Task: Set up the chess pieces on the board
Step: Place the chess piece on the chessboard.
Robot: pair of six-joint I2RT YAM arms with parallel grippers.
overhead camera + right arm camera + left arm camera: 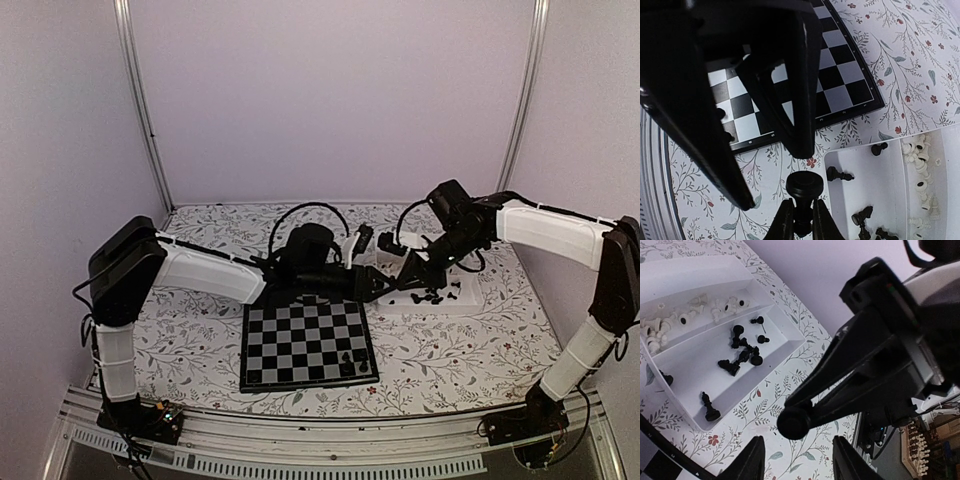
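My right gripper (803, 220) is shut on a black chess piece (804, 186) and holds it above the tablecloth, between the board (840, 90) and the white tray (890, 200). My left gripper (799, 462) is open and empty, its fingers (797, 100) either side of the piece's round base (795, 423) without touching it. In the top view the two grippers meet at the tray's left edge (388, 282). A few black pieces (348, 362) stand on the board's near right corner (300, 345). Loose black pieces (742, 352) lie in the tray.
The tray (790, 342) has two compartments: black pieces in the nearer one, white pieces (670, 322) in the farther one. The right arm's body (900, 340) fills the right of the left wrist view. A floral cloth (200, 330) covers the table.
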